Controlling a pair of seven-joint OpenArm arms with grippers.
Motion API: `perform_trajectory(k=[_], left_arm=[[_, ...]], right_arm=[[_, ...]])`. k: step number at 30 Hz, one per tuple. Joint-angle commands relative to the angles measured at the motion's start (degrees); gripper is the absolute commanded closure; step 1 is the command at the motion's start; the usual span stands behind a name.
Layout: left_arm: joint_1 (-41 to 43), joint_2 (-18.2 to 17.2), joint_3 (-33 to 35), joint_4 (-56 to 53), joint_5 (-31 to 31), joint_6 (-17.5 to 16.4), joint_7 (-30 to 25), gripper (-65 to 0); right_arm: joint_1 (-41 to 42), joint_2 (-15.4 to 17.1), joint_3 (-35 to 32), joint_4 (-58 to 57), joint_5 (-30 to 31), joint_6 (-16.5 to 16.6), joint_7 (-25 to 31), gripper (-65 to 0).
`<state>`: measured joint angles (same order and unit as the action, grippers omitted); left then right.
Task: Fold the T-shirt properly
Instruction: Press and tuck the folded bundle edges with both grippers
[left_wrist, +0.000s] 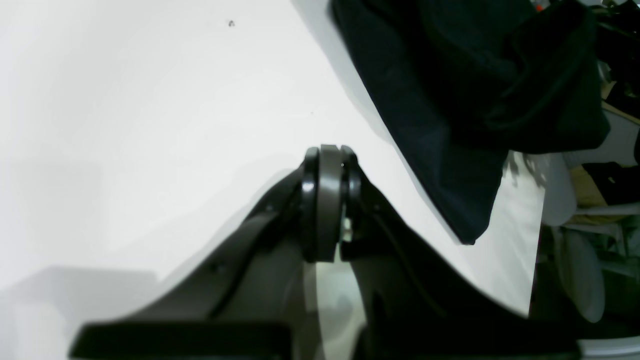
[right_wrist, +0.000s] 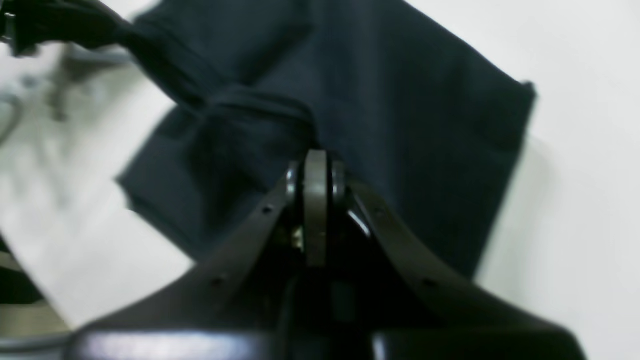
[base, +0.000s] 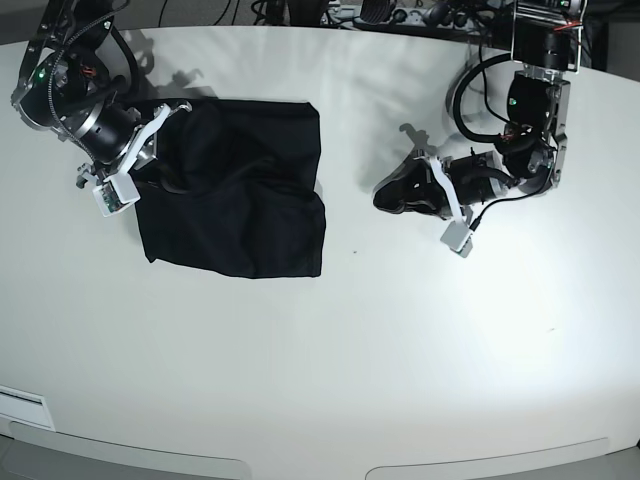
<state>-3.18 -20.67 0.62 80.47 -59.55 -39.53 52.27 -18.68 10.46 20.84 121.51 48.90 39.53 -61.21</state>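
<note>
You are looking at the large plain black soft cloth T-shirt (base: 232, 190) lying toward the far left corner of the white bench (base: 330, 370), already gathered into a rough rectangle with layers doubled over. Judging from this, the main folds are done; the outline is still uneven, with a bulge along the right edge and rumpled cloth at the left side, so squaring and smoothing appear to be left.

The right gripper (right_wrist: 315, 175) is sitting at the left edge of the shirt, over the rumpled part. Its jaws are pressed together in the wrist view; whether a thin fold is pinched between them, you cannot tell from these pictures.

The left gripper (left_wrist: 327, 170) is resting well apart from the garment, nearer the far right corner, with jaws pressed together on nothing; bare bench is showing beside its tips.

No brand, print or readable writing is showing on the shirt. No neckline label is visible either.
</note>
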Motion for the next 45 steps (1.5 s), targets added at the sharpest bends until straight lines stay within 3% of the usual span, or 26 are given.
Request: perform_trajectory(k=[1,5,7,11,21,24,29,32,37,41,45], left_arm=[[-1.0,-0.4,-0.3,0.8,-1.6,-0.5,-1.3,0.0],[-1.0,-0.4,-0.3,0.8,-2.0,-0.5,-1.3,0.0],[-1.0,-0.4,-0.3,0.8,-2.1,-0.5,-1.3,0.0],[-1.0,-0.4,-0.3,0.8,-3.4,-0.5,-1.3,0.0],[-1.4,-0.4,-0.3,0.8,-6.6,-0.5,-1.2,0.0],[-2.9,-0.4,-0.3,0.8,-11.0,-0.5,0.2,0.0],[-5.4,-0.2,-0.3,0.8,-22.1,-0.5,8.6,0.0],[-6.9,0.6,0.3,0.8,-25.5,-0.5,13.9,0.0],[-7.3,2.2,8.4,3.9,-25.5,-0.5,17.7,0.0],[-7.3,4.1,17.0,10.8,-25.4,-0.5,18.7,0.0],[-7.3,5.6,24.5,16.7,-17.8,-0.5,18.5,0.0]], right_arm=[[0.1,0.5,0.1,0.9,3.5,0.5,1.1,-2.5],[0.1,-0.8,-1.0,0.9,13.0,0.5,-3.7,-2.5],[-0.4,-2.4,-3.0,0.9,14.3,0.5,-6.1,-2.5],[-3.2,-4.4,-9.7,0.8,10.8,0.5,-5.4,0.0],[-3.0,-3.8,-25.6,0.9,-3.0,0.5,0.6,0.0],[1.2,-3.8,-26.1,2.3,-2.6,0.5,1.7,0.0],[6.9,-3.8,-22.3,8.2,-2.8,0.5,7.7,0.0],[9.9,-3.8,-18.7,7.2,-8.2,0.5,12.0,0.0],[15.9,0.1,-17.0,-2.5,-17.4,-0.3,18.3,0.0],[22.7,3.8,-17.0,-14.4,-17.8,-0.5,18.9,0.0],[28.0,7.7,-17.0,-24.4,-17.7,-0.5,18.9,0.0]])
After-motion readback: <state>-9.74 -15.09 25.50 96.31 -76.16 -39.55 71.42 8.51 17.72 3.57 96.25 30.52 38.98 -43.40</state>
